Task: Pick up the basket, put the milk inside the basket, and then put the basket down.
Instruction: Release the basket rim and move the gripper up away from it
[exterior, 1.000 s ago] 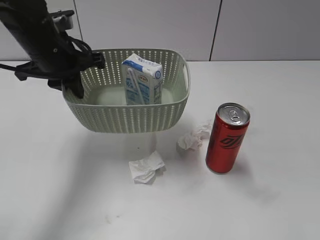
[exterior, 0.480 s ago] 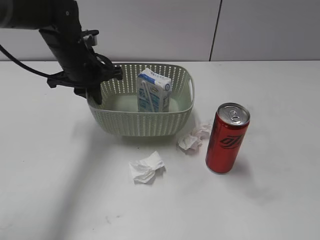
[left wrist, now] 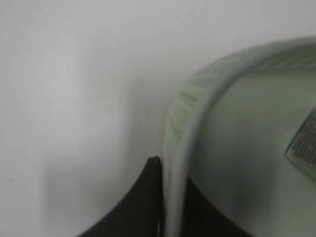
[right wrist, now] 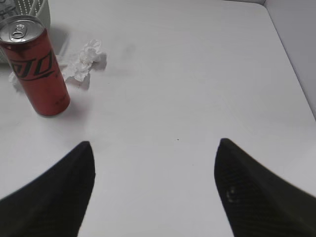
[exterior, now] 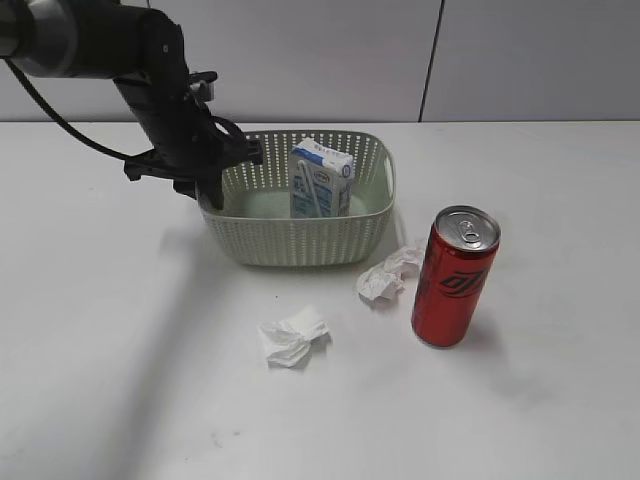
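change: we see the basket (exterior: 300, 215) lowered from a second ago, now on the worktop (exterior: 120, 350) | milk (exterior: 320, 180) upright inside (placing nearly done) | left tool (exterior: 205, 185) clenched on its rim | right tool (right wrist: 155, 163) spread, empty

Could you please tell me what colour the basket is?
The basket is pale sage green with slotted walls, clearest in the exterior view.
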